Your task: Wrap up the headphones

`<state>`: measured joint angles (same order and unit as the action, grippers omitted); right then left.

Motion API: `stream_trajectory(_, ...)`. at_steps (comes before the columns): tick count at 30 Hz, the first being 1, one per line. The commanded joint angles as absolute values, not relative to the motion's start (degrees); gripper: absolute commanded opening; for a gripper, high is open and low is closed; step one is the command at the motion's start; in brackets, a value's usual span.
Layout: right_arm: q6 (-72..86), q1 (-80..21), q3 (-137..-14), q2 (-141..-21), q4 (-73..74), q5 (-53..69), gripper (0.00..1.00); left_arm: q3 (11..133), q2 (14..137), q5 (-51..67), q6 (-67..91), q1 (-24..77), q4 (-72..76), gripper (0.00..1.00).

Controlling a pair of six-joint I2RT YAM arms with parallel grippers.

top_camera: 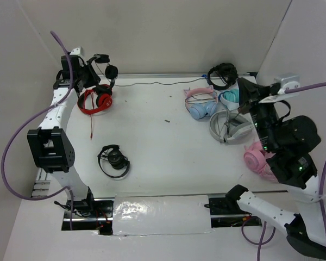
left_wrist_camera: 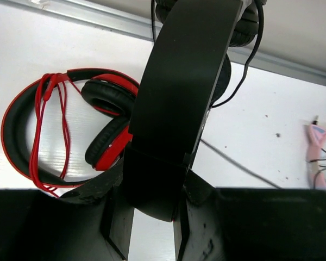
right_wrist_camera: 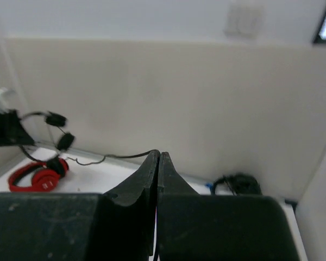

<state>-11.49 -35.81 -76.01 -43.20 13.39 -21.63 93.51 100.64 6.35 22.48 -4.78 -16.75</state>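
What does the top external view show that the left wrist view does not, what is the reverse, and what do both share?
Only top external: the compact black pair lying at the front left, the grey headphones at right, the right arm. Only left wrist: the headband clamped in the left pincer, close up, and the red cord looped over the band of the red pair. Both: the red pair, the held headphones, their cable trailing across the table.

Smooth matt black plastic on the headphones [left_wrist_camera: 185,81] headband. Glossy red plastic and soft-looking black padding on the red pair [left_wrist_camera: 106,128]. Smooth white table [left_wrist_camera: 261,136], faint sheen, dark specks. Dull metal rail [left_wrist_camera: 87,16] along its far edge. Scuffed matt black plastic on the right gripper [right_wrist_camera: 158,155].
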Motion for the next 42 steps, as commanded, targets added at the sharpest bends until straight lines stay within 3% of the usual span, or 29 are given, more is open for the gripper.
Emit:
stream_trajectory(1,-16.9,-36.5,-87.6,-48.8,14.5,-6.2,0.00,97.9,103.4,3.8,20.0,-2.6,-15.8,0.00)
stream_trajectory(6,-18.2,-36.7,-108.3,-62.1,21.0,3.3,0.00,99.1,107.1,9.5,14.8,3.7,-15.5,0.00)
stream_trajectory(13,-19.3,-36.4,-141.4,-83.1,25.3,2.5,0.00,92.1,106.8,18.9,6.1,13.5,-10.3,0.00)
stream_trajectory(15,-19.2,-36.1,-145.8,-88.2,24.9,3.9,0.00,91.0,107.4,22.3,5.3,16.1,-10.2,0.00)
stream_trajectory(21,-18.7,-35.8,-141.2,-90.3,17.9,5.6,0.00,90.0,108.2,32.1,1.9,22.8,-10.9,0.00)
stream_trajectory(29,-17.3,-29.0,-145.6,-96.9,13.2,1.2,0.00,75.5,100.4,48.0,-3.7,29.7,-8.2,0.00)
stream_trajectory(37,-9.1,-19.4,-146.6,-102.6,11.8,2.7,0.00,65.4,91.1,55.8,-7.7,40.8,-7.9,0.00)
stream_trajectory(42,-2.8,-13.6,-142.8,-103.7,11.2,5.1,0.00,60.2,82.6,54.9,-7.6,43.9,-6.1,0.00)
